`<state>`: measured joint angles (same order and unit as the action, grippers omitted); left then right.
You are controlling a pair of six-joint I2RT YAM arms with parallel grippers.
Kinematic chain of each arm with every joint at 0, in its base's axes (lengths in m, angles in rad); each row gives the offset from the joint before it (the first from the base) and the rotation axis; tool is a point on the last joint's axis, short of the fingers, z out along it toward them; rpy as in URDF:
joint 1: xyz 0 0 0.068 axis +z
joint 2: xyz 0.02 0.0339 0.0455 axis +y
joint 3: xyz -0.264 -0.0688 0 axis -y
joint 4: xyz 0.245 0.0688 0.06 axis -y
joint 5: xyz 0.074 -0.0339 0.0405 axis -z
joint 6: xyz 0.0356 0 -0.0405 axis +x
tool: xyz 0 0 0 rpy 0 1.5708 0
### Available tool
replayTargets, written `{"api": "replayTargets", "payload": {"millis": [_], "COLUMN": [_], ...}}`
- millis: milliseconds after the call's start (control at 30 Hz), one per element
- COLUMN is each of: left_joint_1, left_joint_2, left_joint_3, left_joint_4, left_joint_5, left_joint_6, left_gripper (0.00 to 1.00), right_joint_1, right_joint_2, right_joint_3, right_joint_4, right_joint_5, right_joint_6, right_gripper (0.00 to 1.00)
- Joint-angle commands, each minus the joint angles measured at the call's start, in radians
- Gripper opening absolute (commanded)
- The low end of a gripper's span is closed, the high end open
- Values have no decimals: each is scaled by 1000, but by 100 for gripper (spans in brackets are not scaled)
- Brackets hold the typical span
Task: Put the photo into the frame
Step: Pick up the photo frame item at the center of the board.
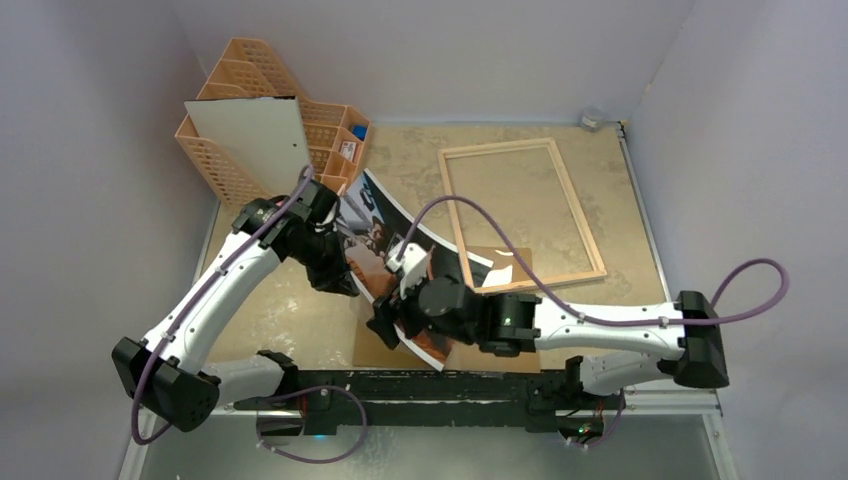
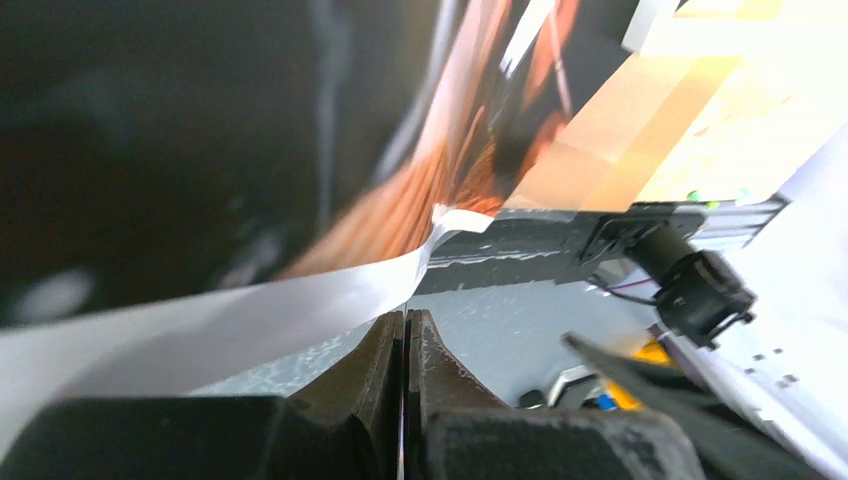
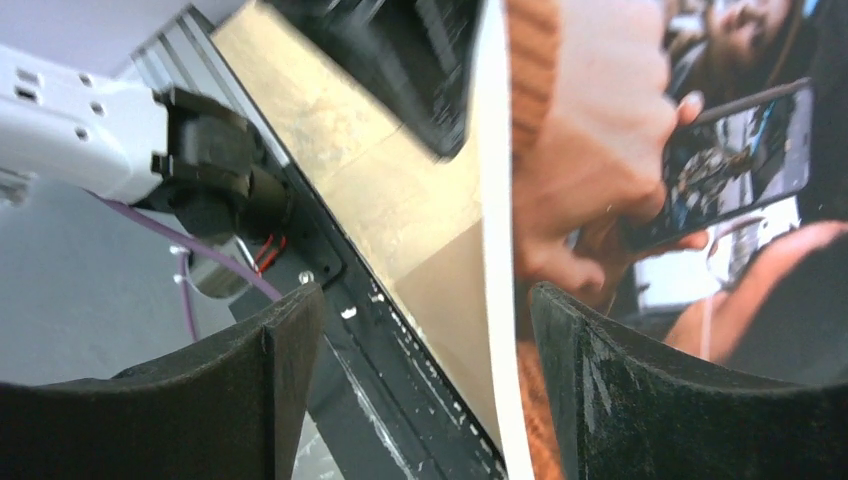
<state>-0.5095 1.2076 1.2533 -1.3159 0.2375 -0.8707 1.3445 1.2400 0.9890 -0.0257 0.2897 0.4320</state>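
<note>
1. Nearest the bases, the right gripper (image 1: 385, 325) (image 3: 422, 295) has its jaws wide apart. They straddle the near long edge of the photo (image 1: 372, 218) (image 3: 640, 180) without closing on it, and the sheet stands closer to one finger.
2. The left gripper (image 1: 343, 283) (image 2: 405, 325) has its jaws pressed together, pinching the photo (image 2: 200, 130) at its left edge, where the white border curls into the fingertips.
3. The photo hangs above the table (image 1: 410, 150), bowed, picture side up. Its long axis runs diagonally, with one end at the near table edge and the other pointing far-left.
4. Beneath it a brown fibreboard sheet (image 1: 370, 350) lies flat.
5. Farther right, the frame (image 1: 497, 148) lies flat, with its long axis running near to far and leaning slightly.
6. At the far left stands a peach lattice organiser (image 1: 255, 65).
</note>
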Motion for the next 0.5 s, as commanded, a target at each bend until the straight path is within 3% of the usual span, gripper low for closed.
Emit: {"api": "replayTargets", "payload": {"millis": [0, 167, 467], "left_joint_1": [91, 101, 106], "left_joint_2": [4, 37, 47], "left_joint_3": [-14, -14, -15], "left_joint_4": [56, 93, 103], "left_joint_5": [107, 161, 203], "left_joint_6": [15, -4, -16], "left_gripper": [0, 0, 0], "right_joint_1": [97, 169, 197], "right_joint_2": [63, 143, 311], "right_joint_3": [101, 170, 296], "right_joint_4": [-139, -167, -246], "right_joint_5": [264, 361, 459], "right_joint_6": [37, 15, 73], "right_gripper": [76, 66, 62]}}
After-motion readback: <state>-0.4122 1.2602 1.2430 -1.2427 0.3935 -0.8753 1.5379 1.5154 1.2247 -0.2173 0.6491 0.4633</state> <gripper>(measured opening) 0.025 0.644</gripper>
